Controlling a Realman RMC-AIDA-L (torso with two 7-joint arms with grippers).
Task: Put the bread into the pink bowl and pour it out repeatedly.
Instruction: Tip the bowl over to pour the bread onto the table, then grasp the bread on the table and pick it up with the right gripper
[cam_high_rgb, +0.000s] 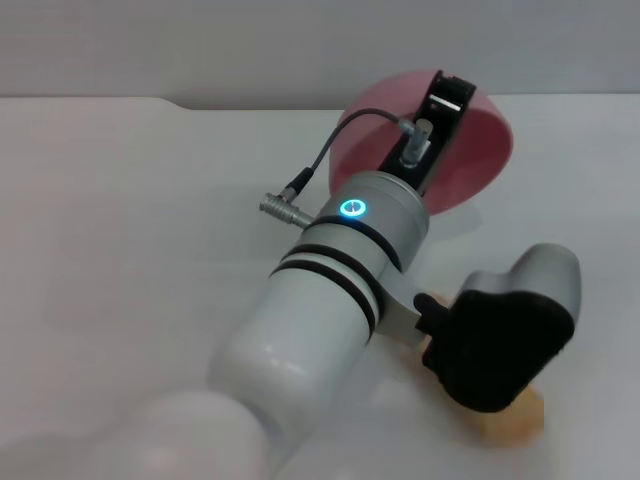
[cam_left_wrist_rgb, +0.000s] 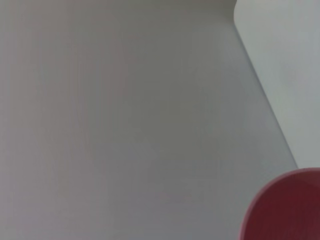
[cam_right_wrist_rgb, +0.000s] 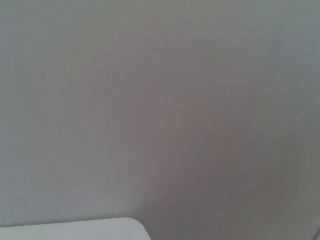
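The pink bowl (cam_high_rgb: 470, 160) is held up, tipped on its side, above the far middle of the white table (cam_high_rgb: 130, 230), its outer wall facing me. My left gripper (cam_high_rgb: 447, 92) reaches up over that wall to the rim and is shut on it. An edge of the pink bowl (cam_left_wrist_rgb: 287, 207) also shows in the left wrist view. The bread (cam_high_rgb: 515, 425) lies on the table near the front right. It is mostly hidden under the black and grey housing (cam_high_rgb: 510, 335) on my left wrist, so only a tan end and an orange sliver show. The right gripper is out of view.
The table's far edge (cam_high_rgb: 250, 102) meets a grey wall just behind the bowl. A grey cable (cam_high_rgb: 320, 165) loops off the left side of my left arm. The right wrist view shows only the grey wall and a white table corner (cam_right_wrist_rgb: 90, 230).
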